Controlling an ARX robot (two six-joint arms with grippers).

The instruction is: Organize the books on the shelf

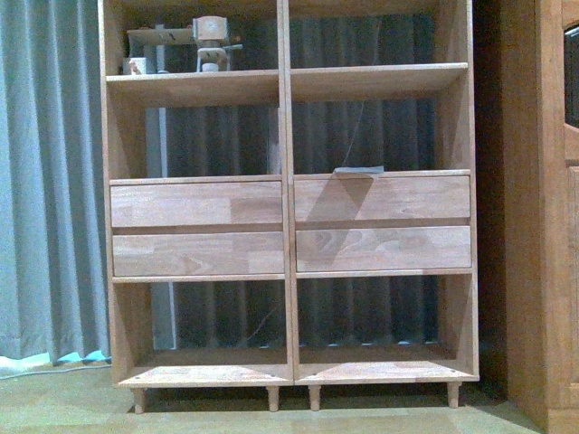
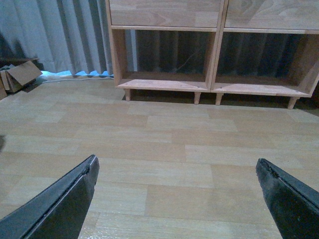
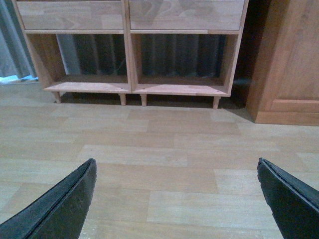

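Note:
The light-wood shelf [image 1: 286, 226] stands straight ahead in the front view, with four drawer fronts across its middle. A thin teal-grey book [image 1: 358, 170] lies flat on the ledge above the right drawers. Neither arm shows in the front view. My left gripper [image 2: 176, 160] hangs open over bare wood floor, facing the shelf's lower compartments [image 2: 209, 82], with nothing between its black fingers [image 2: 65, 199]. Over the floor in front of the shelf [image 3: 132, 87], my right gripper [image 3: 176, 161] is likewise open and empty.
A darker wooden cabinet [image 1: 543, 208] stands against the shelf's right side, also seen from the right wrist [image 3: 289, 59]. Grey curtains [image 1: 45, 181] hang behind and to the left. Cardboard pieces [image 2: 20, 74] lie on the floor at left. Small wooden objects [image 1: 210, 41] sit on the top left shelf.

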